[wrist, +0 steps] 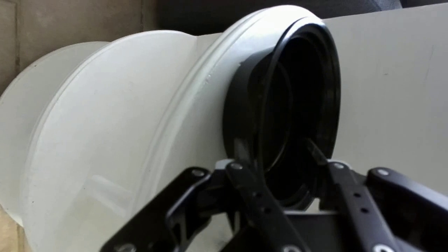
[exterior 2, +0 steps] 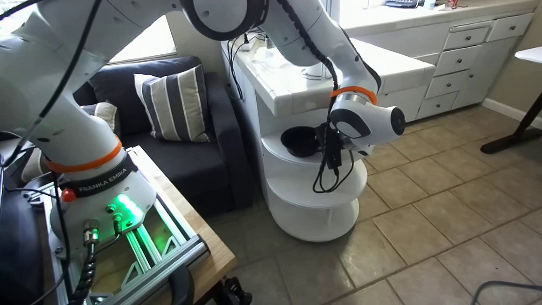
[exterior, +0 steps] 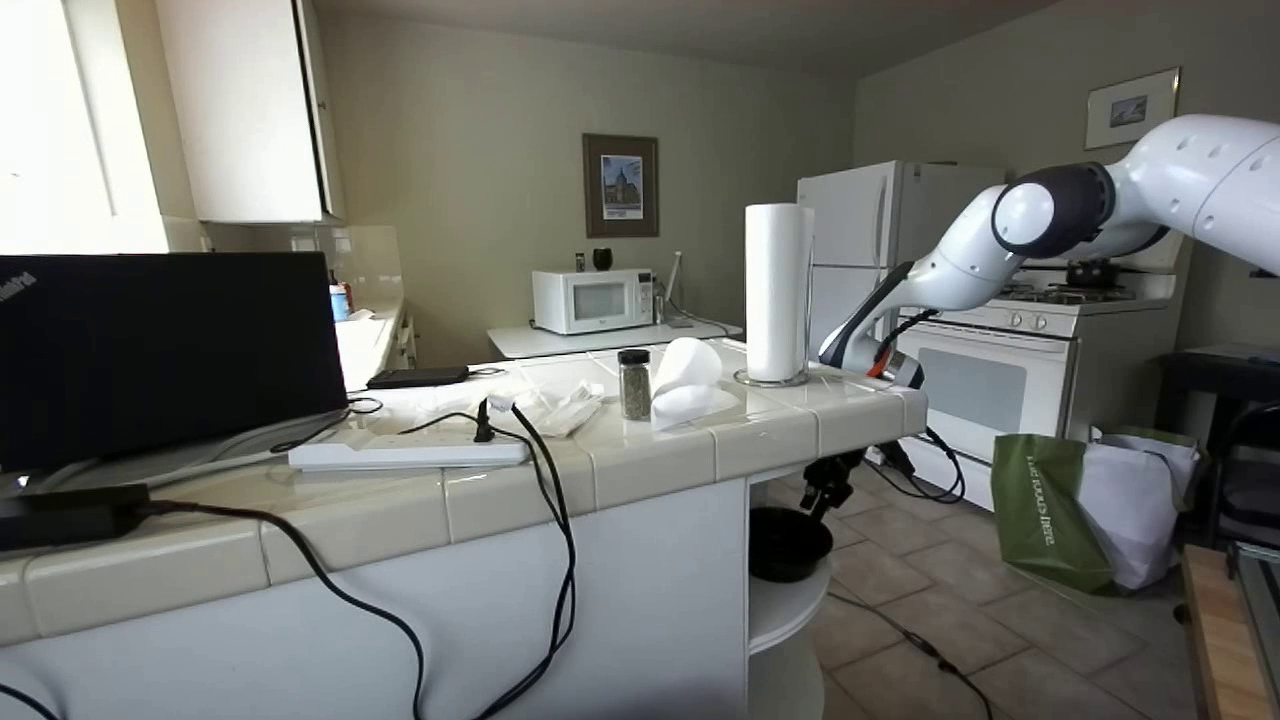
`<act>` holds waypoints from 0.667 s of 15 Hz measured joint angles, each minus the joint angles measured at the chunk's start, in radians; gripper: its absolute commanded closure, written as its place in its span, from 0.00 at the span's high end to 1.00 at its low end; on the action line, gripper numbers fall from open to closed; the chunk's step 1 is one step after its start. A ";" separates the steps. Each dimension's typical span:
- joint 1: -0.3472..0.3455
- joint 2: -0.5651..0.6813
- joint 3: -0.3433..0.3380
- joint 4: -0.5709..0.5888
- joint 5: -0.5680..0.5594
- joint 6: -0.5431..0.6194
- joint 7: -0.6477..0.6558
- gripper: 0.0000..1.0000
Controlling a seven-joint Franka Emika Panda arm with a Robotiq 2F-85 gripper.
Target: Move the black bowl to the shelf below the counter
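The black bowl (exterior 2: 298, 142) sits on the top white shelf (wrist: 201, 129), under the end of the white tiled bench (exterior: 770, 440). In the wrist view, the fingers (wrist: 339, 178) are partly open. One is by the outside of the bowl and one is over its inside, with its edge in the gap. They are not squeezing it, but it is hard to tell if they touch it. A paper towel roll (exterior: 775, 290) and a jar (exterior: 635, 388) stand on the bench.
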 measured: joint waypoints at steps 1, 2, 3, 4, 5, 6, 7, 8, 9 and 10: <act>-0.006 0.000 -0.001 0.005 0.000 -0.013 0.000 0.81; -0.015 0.000 -0.004 0.013 0.000 -0.035 -0.001 0.88; -0.027 -0.002 -0.009 0.018 0.000 -0.063 -0.001 0.95; -0.040 -0.006 -0.019 0.023 -0.001 -0.093 -0.001 0.99; -0.054 -0.012 -0.032 0.024 -0.002 -0.119 -0.001 1.00; -0.069 -0.021 -0.048 0.024 -0.003 -0.139 -0.001 1.00; -0.085 -0.034 -0.066 0.023 -0.008 -0.160 -0.001 1.00; -0.099 -0.052 -0.088 0.019 -0.013 -0.182 0.004 1.00; -0.112 -0.077 -0.112 0.013 -0.028 -0.210 0.018 1.00; -0.120 -0.110 -0.137 0.000 -0.045 -0.229 0.039 1.00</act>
